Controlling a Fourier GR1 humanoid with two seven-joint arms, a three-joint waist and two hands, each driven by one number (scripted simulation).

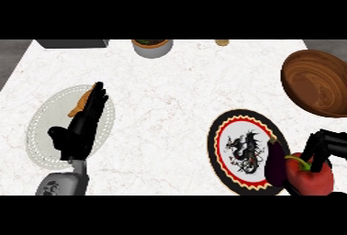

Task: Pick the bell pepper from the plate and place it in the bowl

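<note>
Left hand point(82, 120) sat at mid-left of the frame, fingers straight and spread upward, resting over a white lace-edged round plate point(42, 133) with an orange food piece point(81, 104) on it. Lower centre-right lay a round plate with red-black rim and dragon motif point(238, 137); a dark purple eggplant point(276, 161) rested on its right edge. The red glossy bell pepper point(313, 176) sat at lower right, touching the eggplant, green stem pointing up-left. Right hand point(324, 146) was on it, fingers curled over its top. The brown wooden bowl point(316, 82) lay above, upper right. Right hand was clearly nearer.
</note>
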